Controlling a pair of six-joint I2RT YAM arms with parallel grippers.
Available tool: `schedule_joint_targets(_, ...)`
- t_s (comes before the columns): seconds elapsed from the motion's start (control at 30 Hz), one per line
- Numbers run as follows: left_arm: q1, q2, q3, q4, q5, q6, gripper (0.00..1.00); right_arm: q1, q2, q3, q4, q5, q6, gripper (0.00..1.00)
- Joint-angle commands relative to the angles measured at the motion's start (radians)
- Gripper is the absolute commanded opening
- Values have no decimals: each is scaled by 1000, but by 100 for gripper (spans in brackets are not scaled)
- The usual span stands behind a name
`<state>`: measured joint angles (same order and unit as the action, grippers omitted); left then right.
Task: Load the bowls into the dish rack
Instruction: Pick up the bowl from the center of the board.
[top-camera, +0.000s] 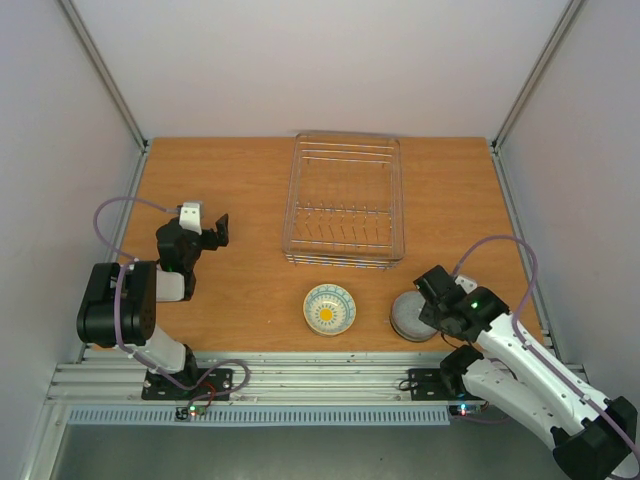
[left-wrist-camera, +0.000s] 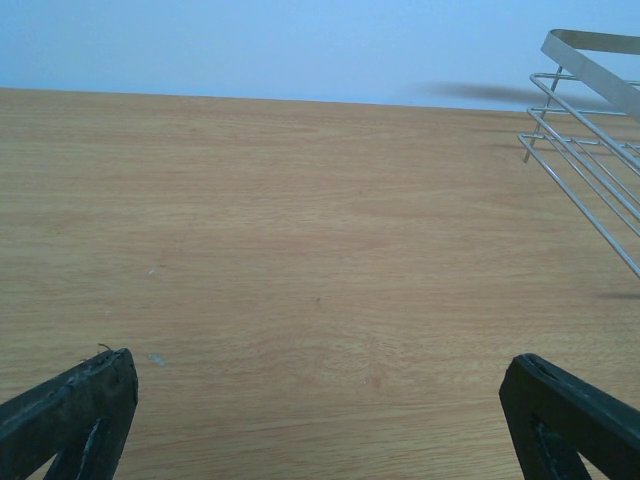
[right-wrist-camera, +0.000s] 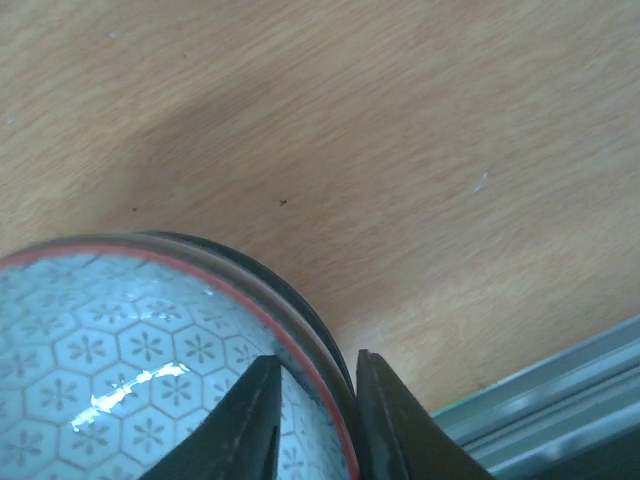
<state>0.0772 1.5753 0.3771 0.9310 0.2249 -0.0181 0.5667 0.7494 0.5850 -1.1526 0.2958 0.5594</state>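
Counting three bowls here, two of them stacked, all down on the table (top-camera: 230, 180) and all on the near side of the rack (top-camera: 345, 200), outside it. Seeing just one rack, silvery wire, sat toward the far middle of the wood. Calling the first one the yellow bowl (top-camera: 329, 309): upright, yellow centre with a pale ring round it, just in front of the rack's near edge, touched by nothing. Calling the second the grey bowl (top-camera: 405, 318): just right of the yellow one, close but apart, and partly tucked under the right gripper (right-wrist-camera: 318, 400). Looks way fancier up close from the wrist view, tbh: little hexagons with flowers all over, plus a thin red line round the rim. Got two fingers (right-wrist-camera: 250, 425) straddling that rim, one on the patterned side and one down the outside, with only a narrow gap between them and the rim filling most of it. Can't tell whether that's properly clamped or just hugging the edge. Over on the other side, spotting the left gripper (top-camera: 207, 226) spread as wide as can be, holding nothing, hanging over bare wood well left of the rack. From its own camera, catching only two black fingertips at the bottom corners and one corner of the rack poking in at the right. So, tallying: three bowls, one rack, two grippers.
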Motion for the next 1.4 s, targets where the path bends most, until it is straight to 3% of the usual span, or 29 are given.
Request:
schedule_joint_targets(0.0, -2, -6, -1, 40, 4, 10, 99, 5, -2, -4, 11, -8, 17, 16)
schedule_joint_targets(0.27, -2, -7, -1, 40, 4, 10, 99, 11, -10, 5, 6, 7, 16, 7)
schedule_joint_targets(1.37, -2, -7, -1, 40, 3, 10, 99, 171, 41, 137, -150, 128, 100, 7)
